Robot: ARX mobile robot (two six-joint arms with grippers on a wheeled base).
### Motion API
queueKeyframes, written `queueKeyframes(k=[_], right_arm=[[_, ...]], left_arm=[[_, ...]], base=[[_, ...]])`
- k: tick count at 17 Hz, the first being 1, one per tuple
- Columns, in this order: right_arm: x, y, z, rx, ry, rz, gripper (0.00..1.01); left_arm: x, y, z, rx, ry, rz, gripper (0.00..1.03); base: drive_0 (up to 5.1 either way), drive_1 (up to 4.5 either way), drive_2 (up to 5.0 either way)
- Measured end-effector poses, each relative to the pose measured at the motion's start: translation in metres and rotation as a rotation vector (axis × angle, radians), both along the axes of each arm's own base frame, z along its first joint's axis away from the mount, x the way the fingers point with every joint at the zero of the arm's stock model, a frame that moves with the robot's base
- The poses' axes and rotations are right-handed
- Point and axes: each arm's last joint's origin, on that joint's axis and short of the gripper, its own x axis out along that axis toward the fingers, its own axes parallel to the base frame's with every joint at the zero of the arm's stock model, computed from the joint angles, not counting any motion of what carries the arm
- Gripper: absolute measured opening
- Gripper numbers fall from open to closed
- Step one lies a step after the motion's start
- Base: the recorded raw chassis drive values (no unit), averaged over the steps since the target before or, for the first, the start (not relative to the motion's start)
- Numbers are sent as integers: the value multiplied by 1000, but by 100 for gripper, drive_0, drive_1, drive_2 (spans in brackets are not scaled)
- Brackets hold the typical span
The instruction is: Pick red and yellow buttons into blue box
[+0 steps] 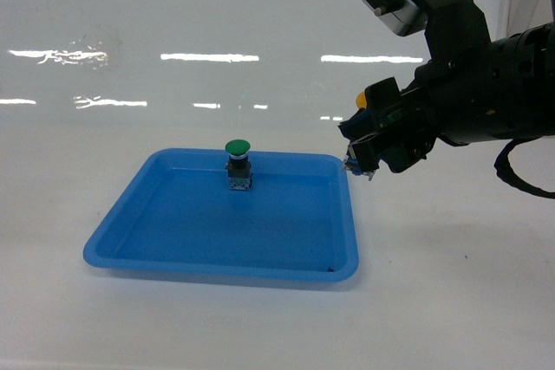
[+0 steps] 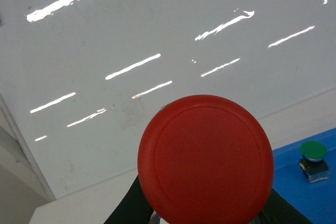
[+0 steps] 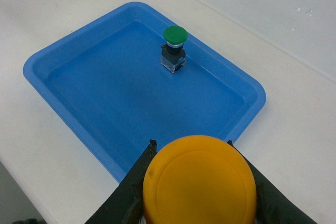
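Note:
The red button (image 2: 206, 161) fills the lower middle of the left wrist view, its round cap facing the camera. My left gripper (image 2: 206, 214) is shut on it, with dark fingers (image 2: 128, 211) showing at both sides below the cap. The yellow button (image 3: 199, 182) sits the same way in my right gripper (image 3: 190, 148), which is shut on it. In the head view the right gripper (image 1: 364, 140) hangs just past the shallow tray's right far corner, with a bit of yellow cap (image 1: 361, 99) showing. The left gripper is outside the head view. The blue box is the shallow tray.
A shallow blue tray (image 1: 130, 231) lies on the white table, seen also in the right wrist view (image 3: 63, 77). A green-capped button (image 1: 238, 162) stands upright near its far edge (image 3: 174, 48). A glossy white wall rises behind the table.

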Motion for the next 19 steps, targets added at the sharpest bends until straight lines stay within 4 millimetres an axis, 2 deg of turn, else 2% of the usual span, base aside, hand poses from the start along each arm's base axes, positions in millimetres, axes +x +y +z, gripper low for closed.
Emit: queueKeyframes(k=[19], right_arm=[[0, 0, 0, 2, -8, -4, 32]], left_arm=[[-11, 9, 2, -3, -11, -2, 23]], base=[[0, 0, 0]])
